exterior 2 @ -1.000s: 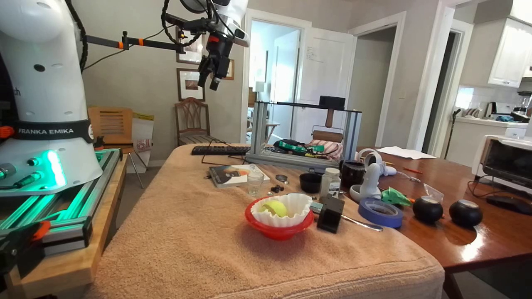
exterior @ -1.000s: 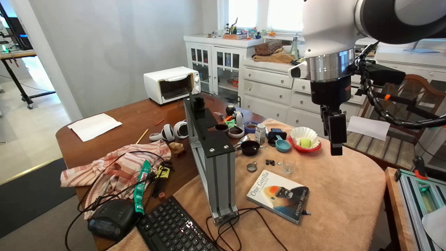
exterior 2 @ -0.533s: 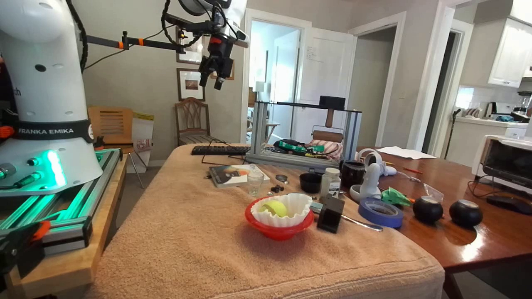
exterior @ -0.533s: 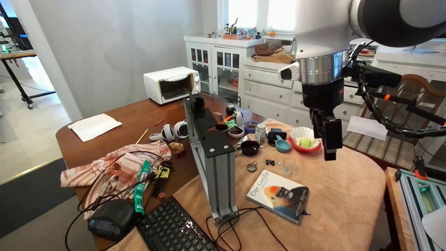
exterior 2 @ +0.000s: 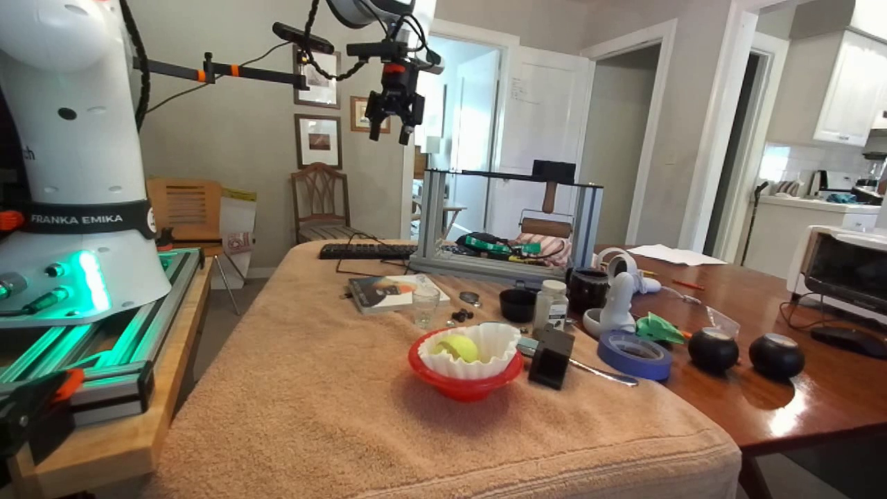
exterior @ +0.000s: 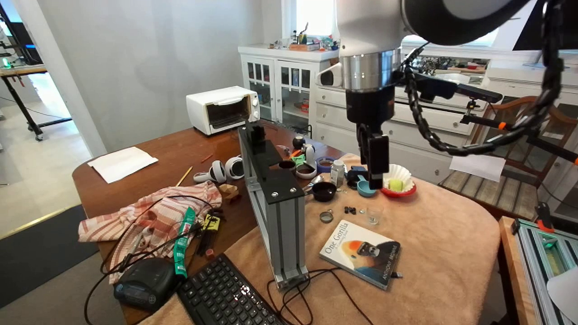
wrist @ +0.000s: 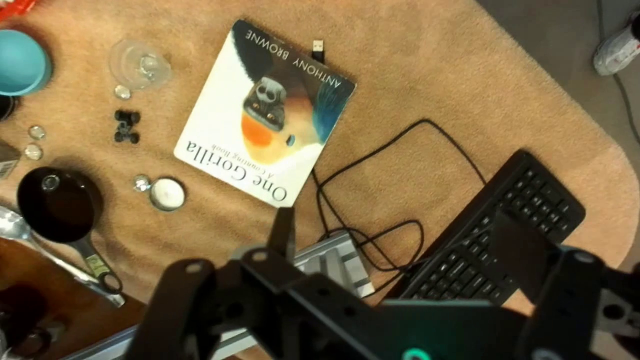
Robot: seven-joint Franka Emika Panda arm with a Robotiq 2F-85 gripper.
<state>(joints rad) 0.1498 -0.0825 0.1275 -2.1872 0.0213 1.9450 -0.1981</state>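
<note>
Closed book (wrist: 262,116), title One Gorilla, front cover up, white and dark with orange patch, flat on cloth-covered tabletop (exterior: 442,253), well below end effector (exterior 2: 390,132)

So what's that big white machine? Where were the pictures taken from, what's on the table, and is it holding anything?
That's a smooth white robot arm. At its end is a black two-fingered gripper, a bit like a pinching hand.

Two pictures come from cameras standing outside the robot, in different places. The wrist view comes from a camera on the arm itself, peeking down past the fingers.

A fuzzy tan cloth covers part of a brown wooden table. On the cloth are a flat picture book called One Gorilla, a round teal cup, and a round red bowl. The bowl has a frilly white liner inside it.

The gripper holds nothing: its fingers are apart, up in the air above the table.
</note>
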